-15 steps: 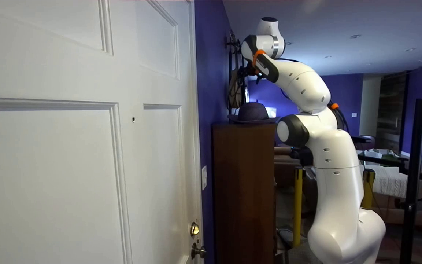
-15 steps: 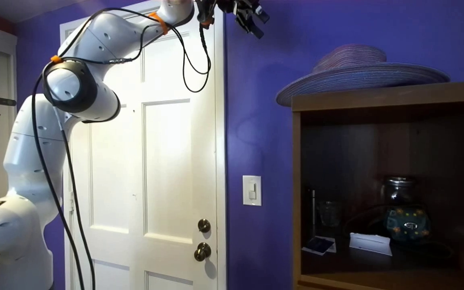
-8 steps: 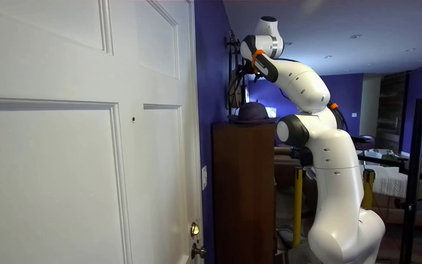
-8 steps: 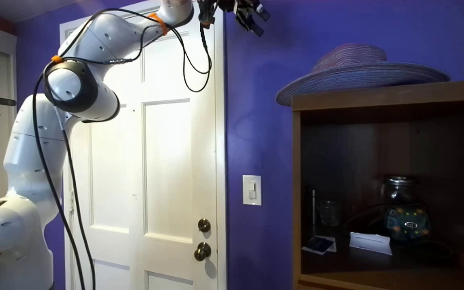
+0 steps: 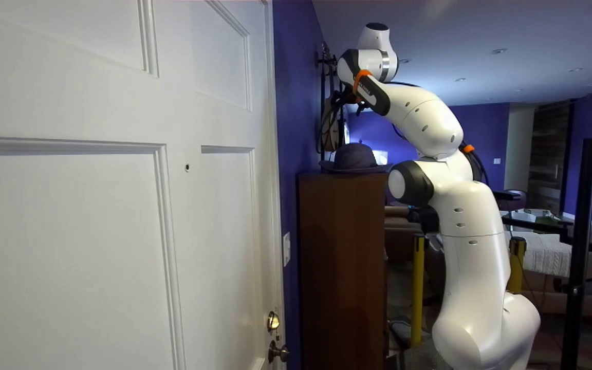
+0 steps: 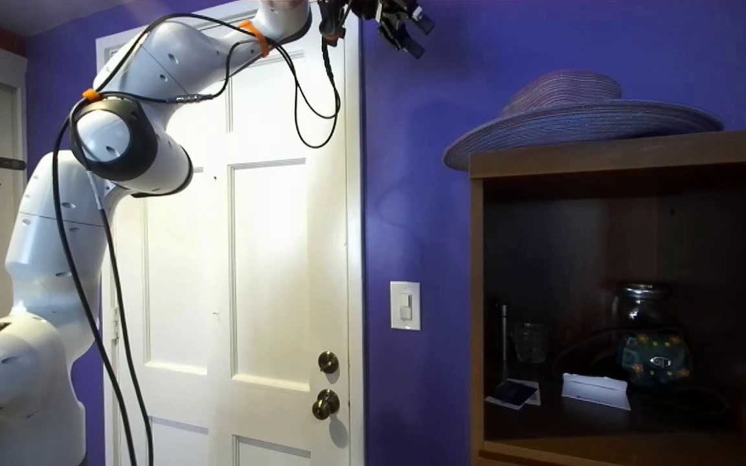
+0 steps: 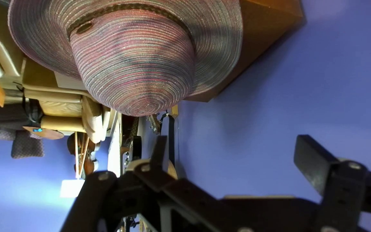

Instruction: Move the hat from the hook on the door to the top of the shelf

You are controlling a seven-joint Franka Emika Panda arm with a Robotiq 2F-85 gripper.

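Observation:
The wide-brimmed hat [image 6: 580, 116], woven in grey-purple and pink stripes, rests crown up on the top of the brown wooden shelf [image 6: 632, 152]. Its brim overhangs the shelf's end nearest the door [image 6: 269, 259]. An exterior view shows the hat [image 5: 355, 158] on the shelf [image 5: 342, 267] from the door side. My gripper [image 6: 417, 36] is above and to the door side of the hat, apart from it. In the wrist view the hat [image 7: 137, 64] lies beyond my gripper [image 7: 230, 145], whose fingers stand wide open with nothing between them. The hook on the door cannot be made out.
A purple wall [image 6: 412, 194] with a light switch [image 6: 405, 305] runs behind the gripper and hat. Guitars [image 5: 331, 123] hang on that wall past the shelf. Inside the shelf are a jar [image 6: 645, 307], a glass and a small patterned bag. A cable [image 6: 331, 129] loops below the wrist.
My wrist and gripper have shifted by a very small amount, slightly upward in an exterior view, and then stayed still. The hat has not moved.

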